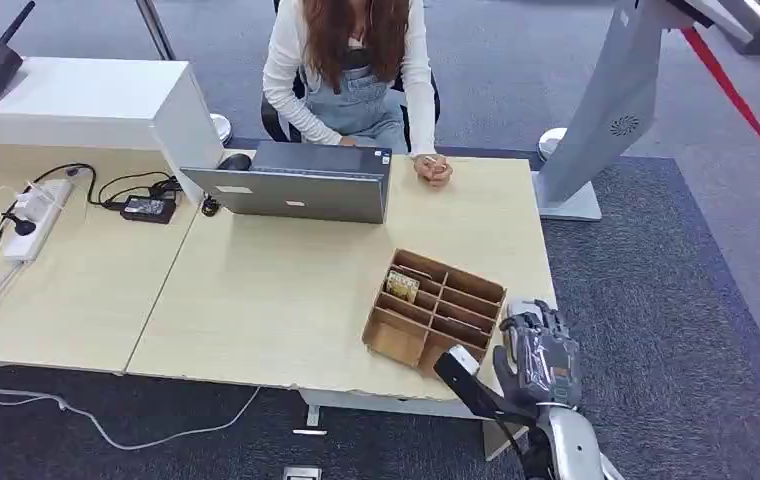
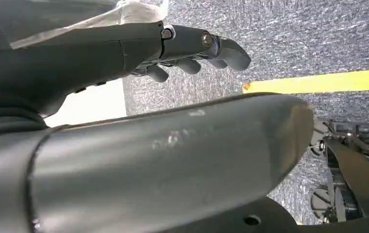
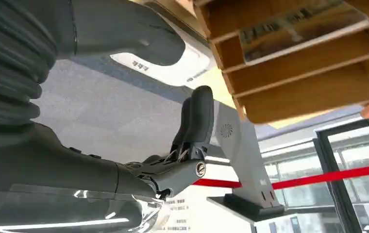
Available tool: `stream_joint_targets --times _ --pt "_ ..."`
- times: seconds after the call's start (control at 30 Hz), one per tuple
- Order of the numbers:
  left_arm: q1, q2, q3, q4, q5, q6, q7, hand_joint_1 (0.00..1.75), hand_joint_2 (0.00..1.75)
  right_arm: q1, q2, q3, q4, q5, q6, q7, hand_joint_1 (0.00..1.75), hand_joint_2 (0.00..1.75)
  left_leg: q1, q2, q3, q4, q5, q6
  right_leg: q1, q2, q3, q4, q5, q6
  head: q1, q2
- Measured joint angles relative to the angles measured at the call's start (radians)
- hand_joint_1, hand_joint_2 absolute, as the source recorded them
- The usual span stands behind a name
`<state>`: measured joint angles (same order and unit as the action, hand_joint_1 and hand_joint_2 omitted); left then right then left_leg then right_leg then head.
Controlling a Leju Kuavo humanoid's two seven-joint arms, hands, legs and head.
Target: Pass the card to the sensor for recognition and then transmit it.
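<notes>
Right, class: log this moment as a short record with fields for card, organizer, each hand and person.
card: lies in a far compartment of the wooden organizer, card not yet picked
right hand: raised beside the organizer's near corner, holding nothing
left hand: fingers loosely curled over carpet, holding nothing
person: seated behind the laptop

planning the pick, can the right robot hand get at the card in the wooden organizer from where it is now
Probably yes. The right robot hand is raised beside the wooden organizer at the table corner, holding nothing, and the card stands in an open-topped slot on the organizer's far side with nothing over it.
</notes>
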<state>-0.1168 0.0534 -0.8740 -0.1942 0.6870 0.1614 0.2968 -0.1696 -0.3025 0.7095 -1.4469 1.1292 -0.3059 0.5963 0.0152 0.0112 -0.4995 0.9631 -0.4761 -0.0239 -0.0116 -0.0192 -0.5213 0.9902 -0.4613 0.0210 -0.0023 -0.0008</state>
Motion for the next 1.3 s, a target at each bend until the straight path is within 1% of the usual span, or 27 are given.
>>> stream_joint_targets --times 0.1,0.13,0.3,0.77,0.8,1.0,1.3 --pt "0.0 0.001 -0.001 0.0 0.0 -0.001 0.0 0.0 0.0 -0.009 0.007 -0.002 -0.009 0.006 -0.007 0.008 0.65 1.75 0.0 0.0 0.0 0.0 0.0 0.0 0.0 0.0 0.0 0.0 0.0 0.0 0.0 0.0" --pt "0.0 0.001 -0.001 0.0 0.0 -0.001 0.0 0.0 0.0 -0.013 0.008 -0.004 -0.012 0.007 -0.009 0.009 0.66 1.75 0.0 0.0 0.0 0.0 0.0 0.0 0.0 0.0 0.0 0.0 0.0 0.0 0.0 0.0" --pt "0.0 0.002 -0.001 0.0 0.002 -0.002 0.003 0.0 0.0 -0.03 0.016 -0.016 -0.024 0.016 -0.014 0.012 0.59 1.75 0.0 0.0 0.0 0.0 0.0 0.0 0.001 0.0 0.0 0.0 0.0 0.0 0.0 0.0" --pt "-0.001 0.003 -0.002 0.0 0.003 -0.006 0.006 0.0 0.0 -0.044 0.042 -0.016 -0.027 0.0 -0.016 0.011 0.65 1.75 0.0 0.0 0.0 0.0 0.0 0.0 0.001 0.0 0.0 0.0 0.0 0.0 0.0 0.0" --pt "-0.001 0.003 -0.002 0.0 0.003 -0.006 0.006 0.0 0.0 -0.045 0.046 -0.016 -0.026 -0.003 -0.017 0.01 0.66 1.75 0.0 0.0 0.0 0.0 0.0 0.0 0.001 0.0 0.0 0.0 0.0 0.0 0.0 0.0" --pt "-0.001 0.003 -0.007 0.0 0.003 -0.003 0.005 0.0 0.0 -0.052 0.079 -0.009 -0.004 -0.02 -0.031 -0.012 0.65 1.75 0.0 0.0 0.0 0.0 0.0 0.0 0.001 0.0 0.0 0.0 0.0 0.0 0.0 0.0" --pt "-0.001 0.003 -0.007 0.0 0.01 0.003 0.006 0.0 0.0 -0.052 0.115 0.013 0.014 -0.035 -0.032 -0.045 0.56 1.75 0.0 0.0 0.0 0.0 0.0 0.0 0.001 0.0 0.0 0.0 0.0 0.0 0.0 0.0"
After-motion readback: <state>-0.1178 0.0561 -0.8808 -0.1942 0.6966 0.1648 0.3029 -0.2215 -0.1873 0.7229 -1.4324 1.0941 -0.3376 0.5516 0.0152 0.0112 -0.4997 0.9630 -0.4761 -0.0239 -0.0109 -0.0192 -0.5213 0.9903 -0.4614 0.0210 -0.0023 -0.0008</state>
